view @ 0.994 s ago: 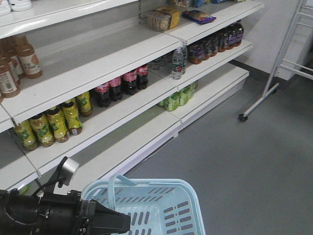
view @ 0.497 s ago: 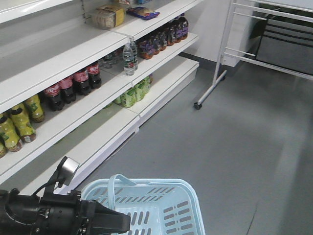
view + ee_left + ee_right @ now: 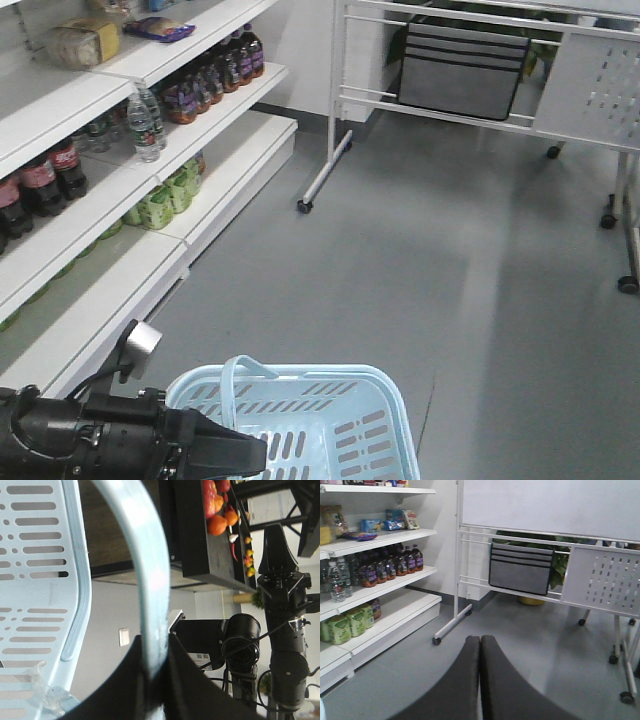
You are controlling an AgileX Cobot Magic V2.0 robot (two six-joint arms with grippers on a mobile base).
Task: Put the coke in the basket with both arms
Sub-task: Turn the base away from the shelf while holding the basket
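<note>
The light blue basket point(image 3: 345, 420) fills the bottom centre of the front view, one loop handle point(image 3: 236, 382) standing up at its left. My left gripper point(image 3: 252, 457) reaches in from the bottom left, at the basket's near rim. The left wrist view shows the left gripper point(image 3: 154, 647) shut on a pale blue handle point(image 3: 142, 555), beside the slotted basket wall point(image 3: 40, 580). Coke bottles point(image 3: 45, 175), dark with red labels, stand on the far-left shelf, well away from both grippers. My right gripper point(image 3: 480, 641) is shut and empty, pointing ahead, nearly level.
White shelving point(image 3: 95, 205) runs along the left with water bottles point(image 3: 145, 125), green packs point(image 3: 160, 200) and dark juice bottles point(image 3: 210, 75). A white wheeled frame point(image 3: 335, 110) carrying a grey pouch point(image 3: 460, 70) stands ahead, with casters point(image 3: 627, 284) to the right.
The view has swung right: the shelves slid to the left edge, the yellow bottles left the frame, and the wheeled frame came in. Basket and left arm keep their place in the picture.
</note>
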